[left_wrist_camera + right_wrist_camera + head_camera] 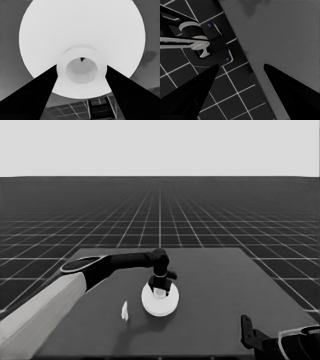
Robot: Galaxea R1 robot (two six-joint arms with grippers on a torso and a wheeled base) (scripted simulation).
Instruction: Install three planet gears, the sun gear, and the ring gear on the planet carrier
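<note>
**Head view: left gripper over the stacked round part at the counter's middle**

Head view shows one large white round part (160,301) lying near the middle of the counter (225,285), and it looks thick, as if the larger round part already sits on the smaller one; no gears show, so I judge them covered beneath it. The left gripper (159,290) stands directly above its centre, pointing down. In the left wrist view the raised hub (81,68) with its hole sits between the two black fingers (40,90), which stand against it on either side. The jaws are closed, grasping the hub.

At about eight o'clock from the disc, apart from it, lies the thin white piece (124,311).

The right gripper (240,82) waits at the counter's five o'clock corner, jaws spread and empty.

To finish well, the left gripper should let go and lift straight up from the hub without dragging the disc sideways, since a nudge could unseat the stack.

Count: one round stack visible, one thin white piece, no loose gears, two grippers.
</note>
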